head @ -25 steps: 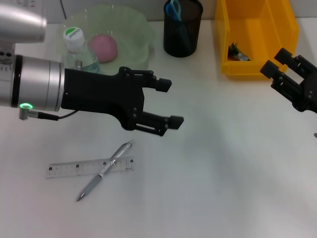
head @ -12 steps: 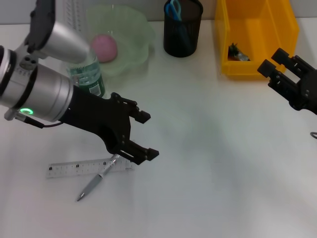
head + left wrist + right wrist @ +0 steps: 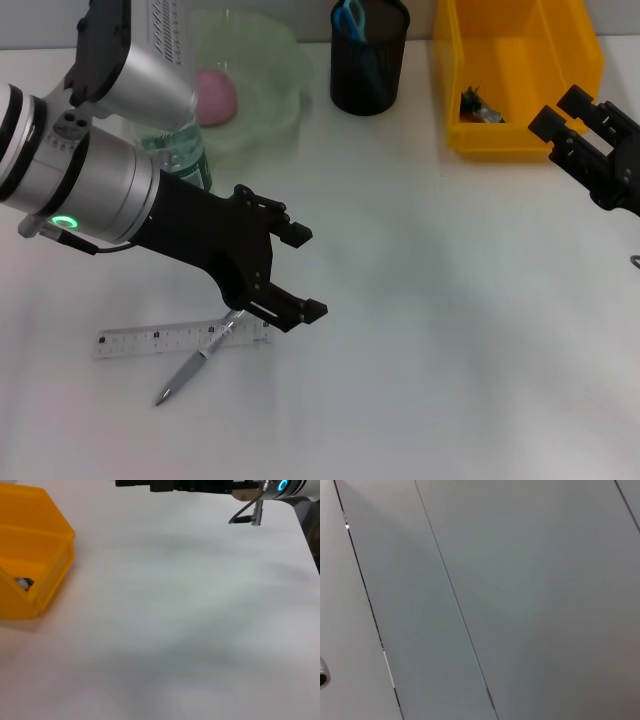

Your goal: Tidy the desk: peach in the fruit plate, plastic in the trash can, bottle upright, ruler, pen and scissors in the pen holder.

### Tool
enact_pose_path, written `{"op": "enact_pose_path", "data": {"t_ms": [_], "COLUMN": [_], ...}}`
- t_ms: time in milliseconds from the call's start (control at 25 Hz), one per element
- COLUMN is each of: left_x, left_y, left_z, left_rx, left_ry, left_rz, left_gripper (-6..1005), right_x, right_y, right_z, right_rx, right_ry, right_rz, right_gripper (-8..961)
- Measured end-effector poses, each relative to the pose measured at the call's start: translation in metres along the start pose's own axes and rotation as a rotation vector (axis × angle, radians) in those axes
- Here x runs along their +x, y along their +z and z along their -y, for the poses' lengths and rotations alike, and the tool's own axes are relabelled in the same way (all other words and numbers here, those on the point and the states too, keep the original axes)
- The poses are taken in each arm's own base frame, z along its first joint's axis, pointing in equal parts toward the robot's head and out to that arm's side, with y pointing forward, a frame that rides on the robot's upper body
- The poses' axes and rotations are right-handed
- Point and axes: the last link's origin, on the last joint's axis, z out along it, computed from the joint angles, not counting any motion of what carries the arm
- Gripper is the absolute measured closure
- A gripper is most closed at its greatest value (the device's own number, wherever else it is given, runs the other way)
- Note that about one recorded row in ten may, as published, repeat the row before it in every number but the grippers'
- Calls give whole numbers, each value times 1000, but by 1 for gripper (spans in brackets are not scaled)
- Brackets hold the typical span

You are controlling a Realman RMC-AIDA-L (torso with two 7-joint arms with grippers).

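A silver pen (image 3: 193,366) lies slanted across a clear ruler (image 3: 140,341) on the white desk at the front left. My left gripper (image 3: 301,273) hangs open just above the pen's far end, holding nothing. The bottle (image 3: 181,157) stands behind my left arm, which hides its top. A pink peach (image 3: 216,94) sits in the green fruit plate (image 3: 275,75). Blue scissors (image 3: 350,18) stand in the black mesh pen holder (image 3: 369,65). Plastic (image 3: 478,107) lies in the yellow trash can (image 3: 515,80). My right gripper (image 3: 563,113) hovers open at the right edge.
The left wrist view shows the yellow trash can (image 3: 35,560) at the side, bare white desk, and my right arm (image 3: 190,485) far off. The right wrist view shows only grey panels.
My left gripper has come down a little and turned toward the front, staying near the pen and ruler. The arm now covers the bottle's cap. The right gripper drifted slightly right.
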Motion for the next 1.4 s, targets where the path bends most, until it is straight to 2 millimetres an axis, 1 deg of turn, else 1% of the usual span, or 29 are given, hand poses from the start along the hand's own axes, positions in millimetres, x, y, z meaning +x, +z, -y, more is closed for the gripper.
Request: {"op": "enact_pose_path", "data": {"t_ms": [560, 840, 1120, 1400], "left_x": [0, 0, 0, 7], "left_y": [5, 5, 7, 13], "left_z": [-1, 2, 4, 4], "left_rx": [-1, 18, 26, 18], "left_ry": [-17, -10, 1, 52], "left_rz": [7, 3, 46, 103], "left_gripper": [135, 136, 135, 139], "right_x": [-1, 1, 2, 1], "right_y": [13, 14, 18, 22], "right_z": [0, 2, 2, 4], "right_rx": [-21, -5, -8, -4], "right_ry": [3, 4, 8, 5], "right_rz": [2, -9, -10, -16], "right_gripper": [311, 311, 311, 311]}}
